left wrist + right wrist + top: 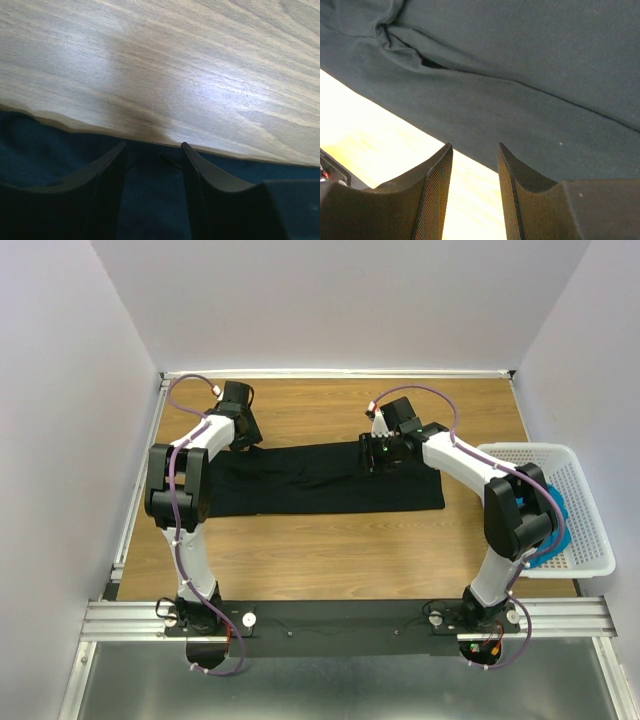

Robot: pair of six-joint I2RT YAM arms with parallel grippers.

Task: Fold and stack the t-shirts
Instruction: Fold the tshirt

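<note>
The black t-shirt [330, 480] lies as a long folded strip across the middle of the wooden table [330, 550]. My left gripper [245, 435] is low over its far left corner. In the left wrist view that gripper [152, 146] stands open above the dark cloth [45, 145], its tips at the cloth's edge. My right gripper [372, 455] hovers over the strip. It [475, 146] is open too, with bare wood and the shirt's hem [520, 75] between its fingers. The teal t-shirt [555, 530] sits in the basket, partly hidden by the right arm.
A white lattice basket [590, 500] stands at the table's right edge, beside the right arm's elbow. Walls close the table in at the back and on both sides. Bare wood shows in front of and behind the black strip.
</note>
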